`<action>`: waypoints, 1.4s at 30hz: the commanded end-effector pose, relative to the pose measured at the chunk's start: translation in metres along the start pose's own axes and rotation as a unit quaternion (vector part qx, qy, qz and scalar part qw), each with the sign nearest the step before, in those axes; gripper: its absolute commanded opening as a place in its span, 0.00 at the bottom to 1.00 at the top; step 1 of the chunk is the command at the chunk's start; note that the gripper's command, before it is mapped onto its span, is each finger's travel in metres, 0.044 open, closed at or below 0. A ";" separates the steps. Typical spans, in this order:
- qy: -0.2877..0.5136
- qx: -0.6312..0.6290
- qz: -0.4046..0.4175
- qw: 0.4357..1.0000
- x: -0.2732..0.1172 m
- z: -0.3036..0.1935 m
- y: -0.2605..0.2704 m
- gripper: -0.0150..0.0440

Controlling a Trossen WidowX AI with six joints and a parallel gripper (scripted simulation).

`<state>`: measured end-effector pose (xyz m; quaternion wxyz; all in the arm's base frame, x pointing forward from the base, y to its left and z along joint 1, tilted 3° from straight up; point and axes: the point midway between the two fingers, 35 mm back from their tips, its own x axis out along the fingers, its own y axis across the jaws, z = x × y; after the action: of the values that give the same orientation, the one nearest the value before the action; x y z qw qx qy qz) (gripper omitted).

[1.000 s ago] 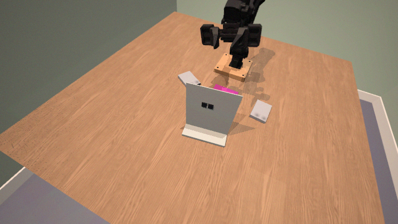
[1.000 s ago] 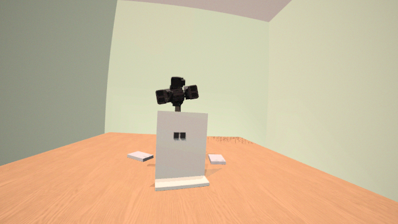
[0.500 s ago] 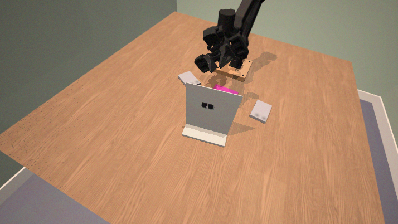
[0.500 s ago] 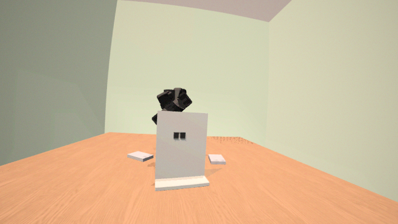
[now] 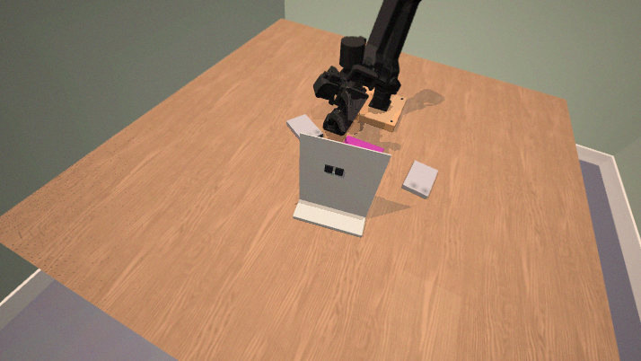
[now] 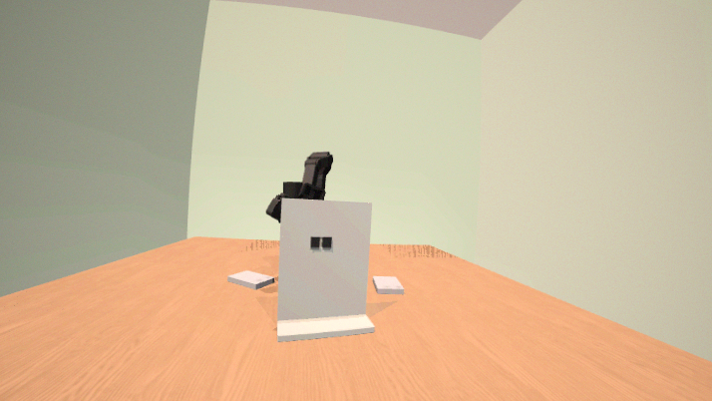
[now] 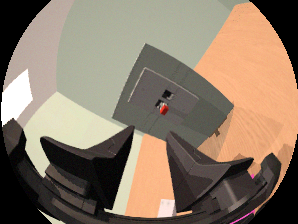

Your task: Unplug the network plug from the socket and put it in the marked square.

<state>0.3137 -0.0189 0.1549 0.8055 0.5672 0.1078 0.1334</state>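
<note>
The grey upright panel (image 5: 341,193) (image 6: 324,289) (image 7: 212,112) stands on a pale foot, with a raised socket plate on the robot's side. The plug (image 7: 164,109), seen as a small red part, sits in one of its two sockets in the wrist view. The other socket (image 7: 168,94) is empty. The plug's body and tab cannot be told apart. My gripper (image 7: 150,132) is partly open and empty, rolled relative to the panel, with its fingertips short of the plug. The magenta marked square (image 5: 363,144) lies behind the panel, partly hidden by it.
One pale flat block (image 5: 303,124) (image 6: 249,278) lies on the left behind the panel. Another pale block (image 5: 420,178) (image 6: 388,284) lies on the right. The arm's wooden base board (image 5: 379,121) is behind the marked square.
</note>
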 end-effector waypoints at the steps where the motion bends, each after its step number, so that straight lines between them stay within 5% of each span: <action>1: 0.019 0.070 0.003 0.997 -0.011 -0.009 -0.011 0.52; 12: 0.039 0.150 0.005 0.988 -0.024 -0.020 -0.021 0.52; 24: 0.039 0.149 0.007 0.988 0.031 -0.010 -0.023 0.52; 42: 0.039 0.149 0.008 0.988 0.055 -0.004 -0.023 0.52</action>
<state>0.3609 -0.0039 0.1292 0.7077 0.6739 0.1545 0.1453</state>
